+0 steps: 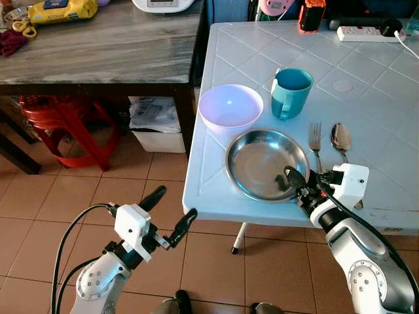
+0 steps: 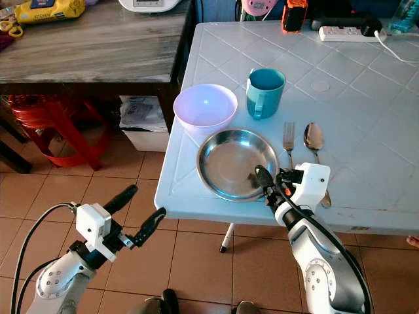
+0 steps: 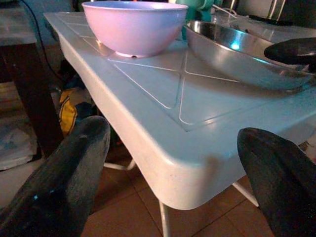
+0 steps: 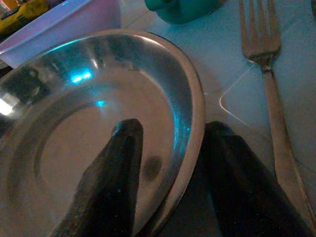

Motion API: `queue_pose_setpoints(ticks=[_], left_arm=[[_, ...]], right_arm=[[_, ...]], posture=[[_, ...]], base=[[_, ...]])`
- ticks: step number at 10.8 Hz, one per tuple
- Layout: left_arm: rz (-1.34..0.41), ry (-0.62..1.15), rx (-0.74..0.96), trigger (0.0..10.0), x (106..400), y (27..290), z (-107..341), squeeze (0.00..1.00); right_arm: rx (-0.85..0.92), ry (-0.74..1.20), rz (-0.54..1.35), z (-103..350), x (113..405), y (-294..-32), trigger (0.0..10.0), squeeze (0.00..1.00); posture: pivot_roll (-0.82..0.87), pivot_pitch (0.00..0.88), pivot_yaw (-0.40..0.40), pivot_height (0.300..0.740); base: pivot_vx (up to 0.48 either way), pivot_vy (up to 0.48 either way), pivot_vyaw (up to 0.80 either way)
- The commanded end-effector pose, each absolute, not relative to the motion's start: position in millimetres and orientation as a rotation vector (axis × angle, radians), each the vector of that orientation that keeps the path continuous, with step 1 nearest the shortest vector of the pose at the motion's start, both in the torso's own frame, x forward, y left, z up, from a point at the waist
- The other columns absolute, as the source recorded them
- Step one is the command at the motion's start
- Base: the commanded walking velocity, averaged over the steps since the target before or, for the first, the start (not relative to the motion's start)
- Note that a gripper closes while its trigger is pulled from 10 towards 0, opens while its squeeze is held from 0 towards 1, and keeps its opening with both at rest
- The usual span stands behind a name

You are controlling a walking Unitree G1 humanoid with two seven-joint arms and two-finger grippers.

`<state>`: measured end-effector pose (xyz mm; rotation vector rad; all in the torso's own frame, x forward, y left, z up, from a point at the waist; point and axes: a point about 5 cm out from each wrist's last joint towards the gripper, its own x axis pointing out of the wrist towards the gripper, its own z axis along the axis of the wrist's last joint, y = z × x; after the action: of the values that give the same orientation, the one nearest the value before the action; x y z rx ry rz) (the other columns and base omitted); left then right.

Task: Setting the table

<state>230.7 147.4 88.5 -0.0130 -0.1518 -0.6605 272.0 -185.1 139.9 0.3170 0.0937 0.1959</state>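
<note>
From the head camera, the light blue bench has everything bunched toward its near left corner: a steel plate sits right at the near edge, a lilac bowl just behind it by the left edge, and a teal mug beside the bowl. A fork and spoon lie side by side just to the right of the plate. The right gripper is at the plate's near right rim, one finger over the inside of the plate. The left gripper hangs out over the tiled floor, off the bench's near left corner, fingers spread wide and holding nothing. Along the far edge there's a white power strip. Left wrist cam looks between its two spread fingers at the bench's corner, with the bowl and plate up top. Right wrist cam is pretty clear: one finger inside the plate, the other outside under the rim, so it's straddling the plate's edge, fork right alongside.
</note>
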Motion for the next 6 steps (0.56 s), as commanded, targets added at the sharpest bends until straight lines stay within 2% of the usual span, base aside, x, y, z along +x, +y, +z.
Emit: queue_pose_setpoints(ticks=[1, 6], left_arm=[[-0.661, -0.141, 0.008, 10.0, 229.3, 151.5, 85.6, 0.00], [-0.663, -0.150, 0.014, 10.0, 232.1, 155.4, 85.1, 0.00]], right_arm=[[0.342, 0.153, 0.192, 127.2, 268.9, -184.3, 0.0, 0.00], [0.404, 0.173, 0.176, 124.2, 271.7, -182.2, 0.0, 0.00]], posture=[[-0.11, 0.231, 0.088, 0.740], [-0.11, 0.230, 0.089, 0.740]], base=[[0.000, 0.000, 0.00], [0.000, 0.000, 0.00]])
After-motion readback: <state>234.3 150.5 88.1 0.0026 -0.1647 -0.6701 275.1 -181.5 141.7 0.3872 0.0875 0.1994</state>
